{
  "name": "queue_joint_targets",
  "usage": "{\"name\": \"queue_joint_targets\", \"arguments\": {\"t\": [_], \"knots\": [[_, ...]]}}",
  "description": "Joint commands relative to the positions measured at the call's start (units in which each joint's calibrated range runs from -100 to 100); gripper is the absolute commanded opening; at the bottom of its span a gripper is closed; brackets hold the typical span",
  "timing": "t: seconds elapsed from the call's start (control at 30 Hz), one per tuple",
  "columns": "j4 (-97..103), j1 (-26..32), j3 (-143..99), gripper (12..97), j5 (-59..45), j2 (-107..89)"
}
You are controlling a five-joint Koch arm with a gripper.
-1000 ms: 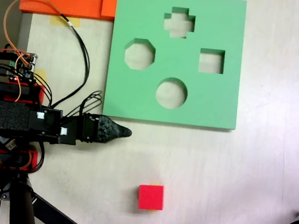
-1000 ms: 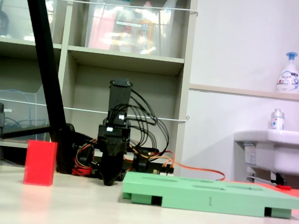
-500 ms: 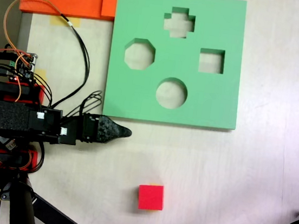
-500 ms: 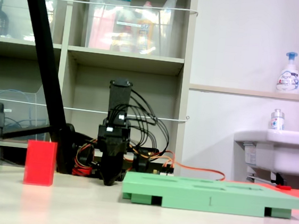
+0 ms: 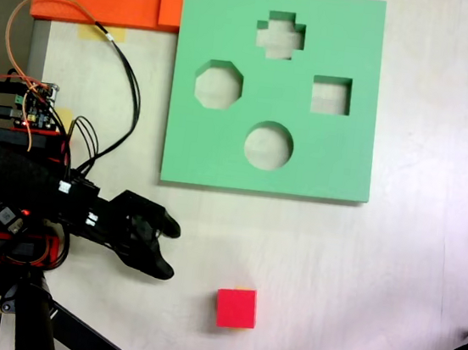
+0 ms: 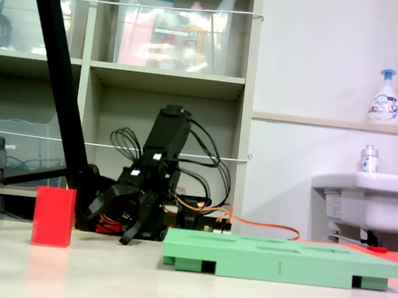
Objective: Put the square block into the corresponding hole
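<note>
The red block [image 5: 236, 308] sits alone on the table, well clear of the green board [image 5: 337, 166] and its square hole [image 5: 331, 95]. The gripper [image 5: 168, 250] is part open and empty, near the block but not touching. The block looks like foam: probably light, soft and grippy, so it likely squashes if pinched hard. Best hold is across two flat opposite sides, square-on, mid-height.

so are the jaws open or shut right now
Open. In a fixed view the gripper shows two tips spread apart with bare table between them, holding nothing, left of the red cube.
</note>
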Motion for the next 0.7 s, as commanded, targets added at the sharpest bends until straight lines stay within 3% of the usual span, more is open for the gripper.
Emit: {"name": "queue_joint_targets", "arguments": {"t": [0.0,0.23,0.4,0.57,0.67], "knots": [[-2.05,-0.98,-0.88,44.2,1.42,-0.41],[-16.3,-3.27,4.5,44.2,4.49,-0.41],[-52.12,-2.39,28.93,49.9,5.71,-0.41],[-70.03,-0.44,48.77,51.1,8.16,0.85],[-80.43,0.49,64.52,57.0,8.6,13.84]]}}
